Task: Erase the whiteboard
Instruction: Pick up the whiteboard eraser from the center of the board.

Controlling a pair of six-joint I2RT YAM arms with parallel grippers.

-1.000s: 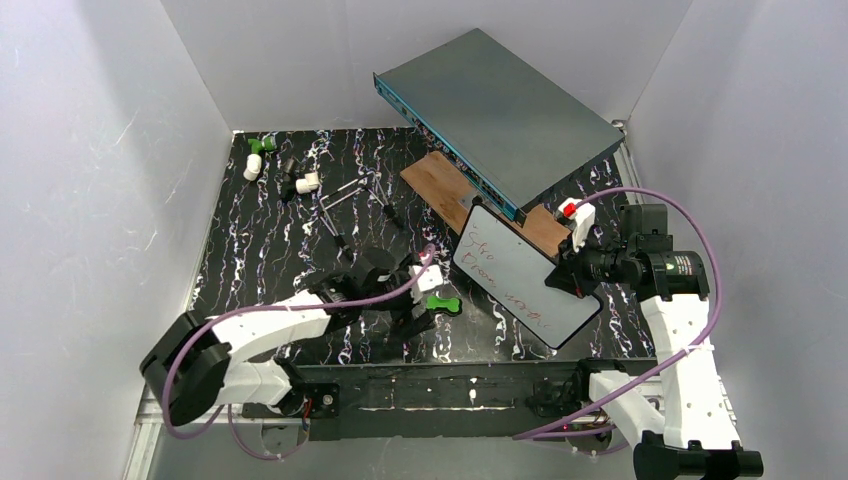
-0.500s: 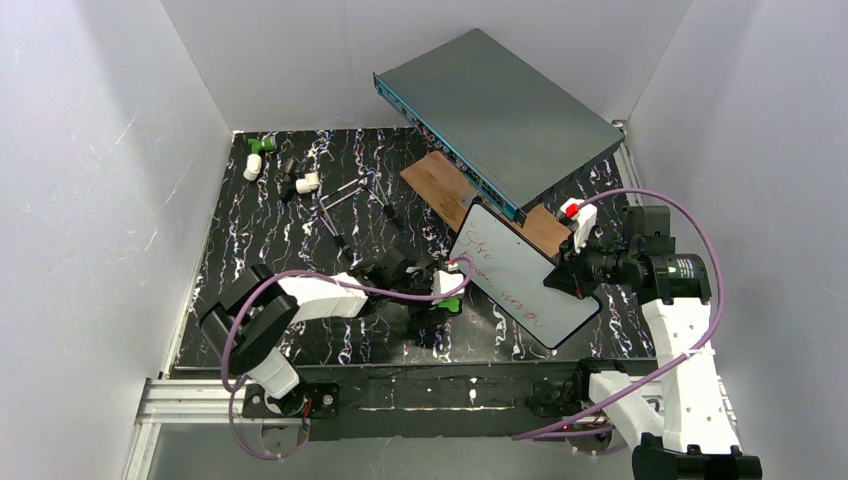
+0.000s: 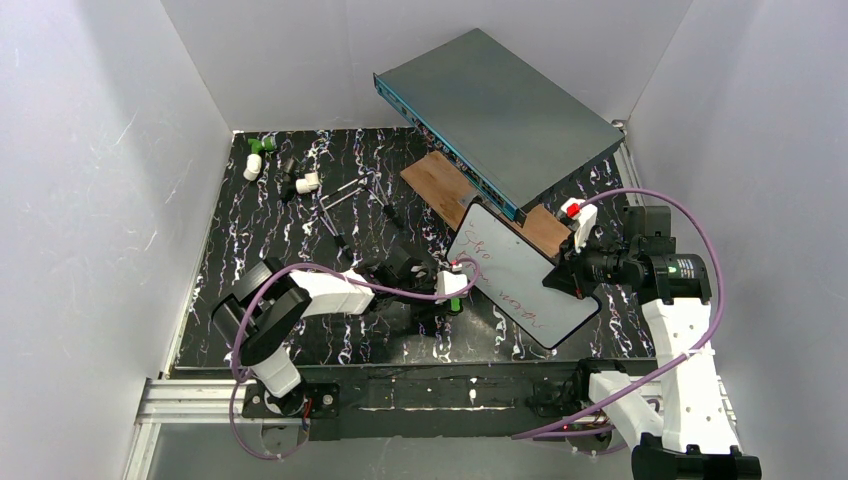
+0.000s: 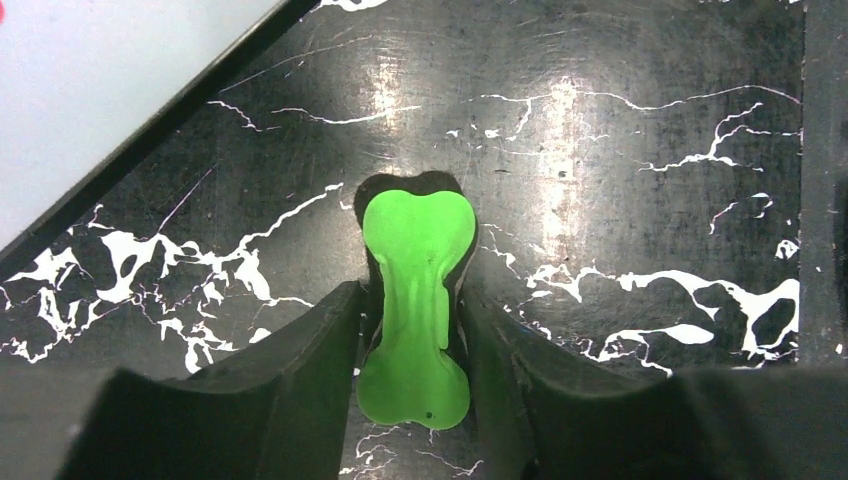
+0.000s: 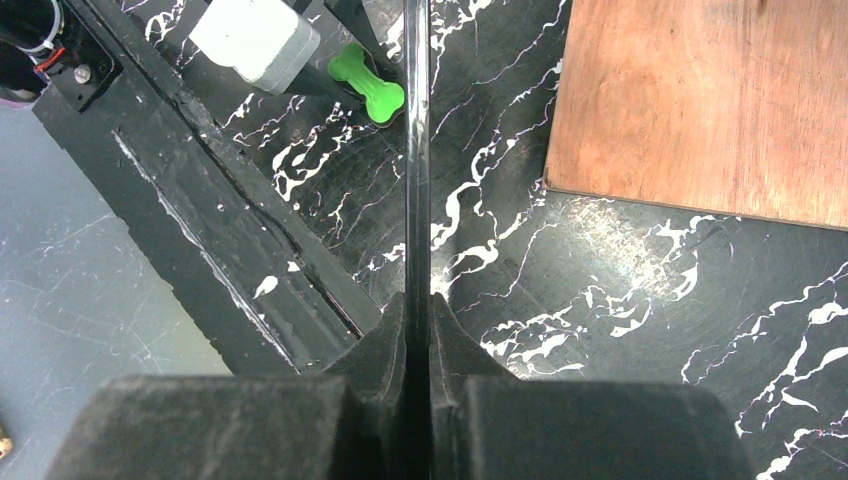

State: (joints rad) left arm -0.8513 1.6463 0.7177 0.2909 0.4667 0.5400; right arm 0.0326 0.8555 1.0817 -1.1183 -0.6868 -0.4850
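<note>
Since the earlier overhead pictures the left arm has folded its elbow back toward its base. The left gripper [image 4: 410,300] has come down to the table [image 3: 260,240] and now lies just beside the lower left edge of the whiteboard [image 3: 515,265]. The right arm, the board, the grey-teal box [image 3: 500,100] and the wooden plank [image 3: 432,178] show no shift that we can detect.

The left claw is closing on the waist of a green bone-shaped piece [image 4: 415,310]. This piece sits on a dark backing, and we judge it to be the wiper. The right gripper [image 5: 418,300] is clamped on the board's right rim. The right wrist view shows the board edge-on between the fingers.

The whiteboard stands tilted at the right centre of the table. Its far corner is near the plank, and red handwriting remains across its face.

We judge the board to be light, thin and stiff, with a slick face and narrow rim. A hold on the rim, as now, leaves the face free. Wiping pressure far from that hold could pivot the board or slide it in the fingers. We advise light strokes.
</note>
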